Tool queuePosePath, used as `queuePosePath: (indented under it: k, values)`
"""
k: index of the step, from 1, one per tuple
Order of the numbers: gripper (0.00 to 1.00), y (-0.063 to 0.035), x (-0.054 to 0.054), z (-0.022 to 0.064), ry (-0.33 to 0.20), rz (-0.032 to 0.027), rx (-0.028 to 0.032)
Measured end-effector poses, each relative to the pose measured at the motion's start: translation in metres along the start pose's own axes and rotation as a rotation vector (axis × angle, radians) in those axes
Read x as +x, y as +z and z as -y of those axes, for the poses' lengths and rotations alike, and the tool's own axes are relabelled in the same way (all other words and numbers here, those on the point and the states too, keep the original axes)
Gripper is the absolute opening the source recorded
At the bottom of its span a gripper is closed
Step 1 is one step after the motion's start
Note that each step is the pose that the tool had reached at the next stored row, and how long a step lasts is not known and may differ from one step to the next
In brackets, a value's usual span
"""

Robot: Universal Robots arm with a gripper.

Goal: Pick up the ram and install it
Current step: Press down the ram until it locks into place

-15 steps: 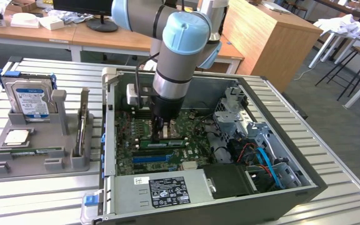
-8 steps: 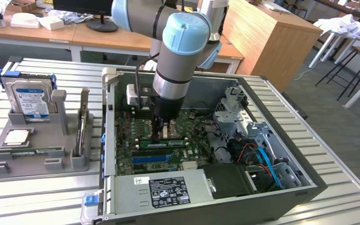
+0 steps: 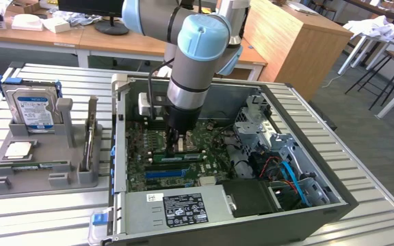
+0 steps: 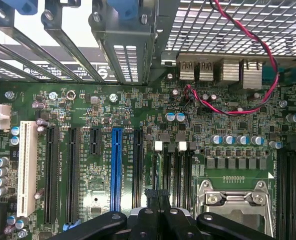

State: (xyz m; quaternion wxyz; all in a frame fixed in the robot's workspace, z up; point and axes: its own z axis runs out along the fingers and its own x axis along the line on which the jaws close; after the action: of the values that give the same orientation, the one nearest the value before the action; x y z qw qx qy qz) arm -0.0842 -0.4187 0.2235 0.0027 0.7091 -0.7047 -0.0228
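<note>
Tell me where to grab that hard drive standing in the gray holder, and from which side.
Probably from straight above, taking the hard drive by its top edge, with one finger on the labelled face and one on the back. It stands upright in the gray holder, which hides its lower part, so the top is what stands free.

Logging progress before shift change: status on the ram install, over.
Claw shut, down inside the case. Ram on the motherboard beneath it, contact unclear. Red cable lies apart from claw.
</note>
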Motion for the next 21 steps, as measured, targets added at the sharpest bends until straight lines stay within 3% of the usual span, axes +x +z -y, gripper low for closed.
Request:
queuePosePath:
  k: [21]
  values:
    - [0.10,0.0015,0.0000,0.0001,0.000,0.0002,0.0001]
